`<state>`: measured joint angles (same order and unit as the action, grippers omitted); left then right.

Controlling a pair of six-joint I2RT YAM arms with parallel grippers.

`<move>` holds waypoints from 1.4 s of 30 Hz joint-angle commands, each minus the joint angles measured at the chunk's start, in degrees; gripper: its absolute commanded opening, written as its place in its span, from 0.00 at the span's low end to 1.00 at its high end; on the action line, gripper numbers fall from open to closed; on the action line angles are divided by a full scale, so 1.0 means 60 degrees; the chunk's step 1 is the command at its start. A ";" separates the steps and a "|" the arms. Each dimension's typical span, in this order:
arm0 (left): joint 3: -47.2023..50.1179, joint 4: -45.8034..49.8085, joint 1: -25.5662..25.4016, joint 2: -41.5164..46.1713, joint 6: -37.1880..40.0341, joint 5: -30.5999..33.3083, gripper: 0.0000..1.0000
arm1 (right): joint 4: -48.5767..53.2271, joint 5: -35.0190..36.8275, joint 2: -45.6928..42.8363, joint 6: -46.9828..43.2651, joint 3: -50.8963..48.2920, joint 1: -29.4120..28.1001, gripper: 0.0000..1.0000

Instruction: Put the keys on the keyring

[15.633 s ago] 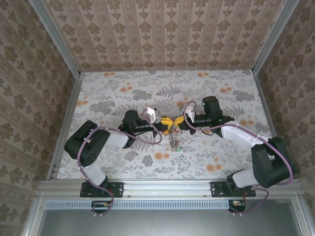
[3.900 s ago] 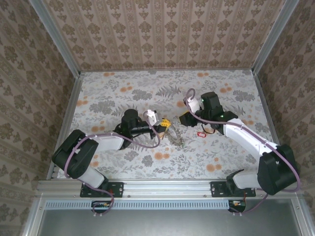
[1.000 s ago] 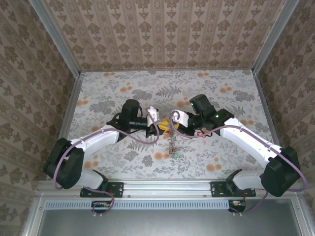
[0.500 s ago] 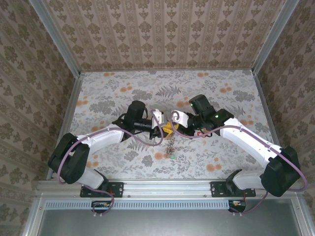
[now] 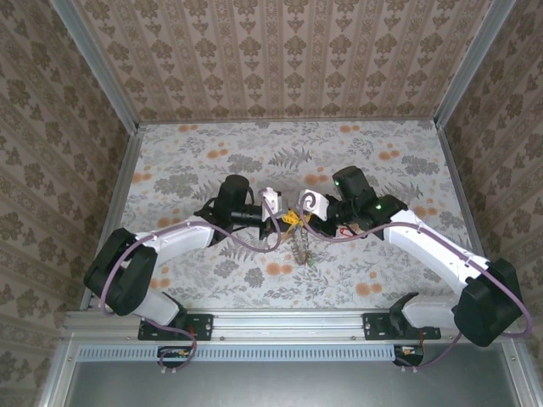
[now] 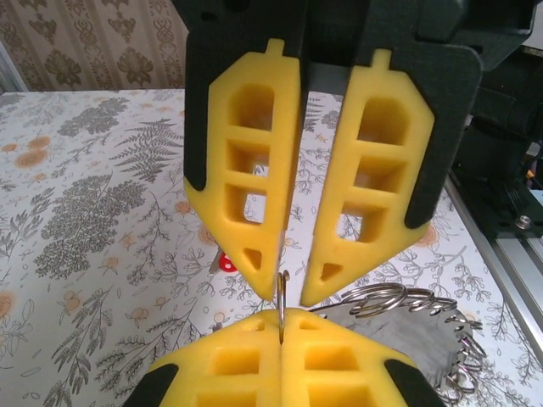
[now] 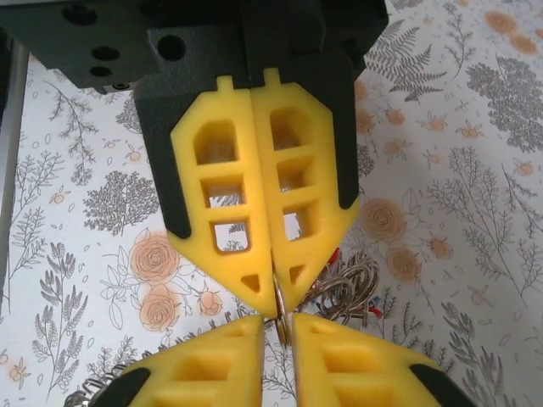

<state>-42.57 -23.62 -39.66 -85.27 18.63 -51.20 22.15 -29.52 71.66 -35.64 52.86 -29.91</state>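
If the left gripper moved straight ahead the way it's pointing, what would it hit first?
Most likely the right gripper: its yellow foam fingertips face the left gripper tip to tip, nearly touching, with only the thin silvery metal keyring, pinched by the left, between them.

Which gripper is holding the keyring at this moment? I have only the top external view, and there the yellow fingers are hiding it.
Observer: The left gripper is shut on the keyring, pinching its thin edge.
Operator: And the right gripper, please?
Observer: The right gripper has its jaws a little apart, and the ring's edge stands in that gap.
Operator: Is any key off the ring?
Observer: A small red piece, perhaps a key head, lies on the table beside the right gripper.
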 commanded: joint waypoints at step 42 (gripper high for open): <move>-0.1184 0.1764 -0.0105 -0.0201 0.1053 -0.0413 0.12 | -0.0215 -0.1386 0.0141 0.0077 0.0506 0.0576 0.00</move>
<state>-48.16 -16.78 -39.75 -87.55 22.11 -53.30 22.59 -36.18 73.03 -34.74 53.32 -25.89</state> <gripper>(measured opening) 0.116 0.062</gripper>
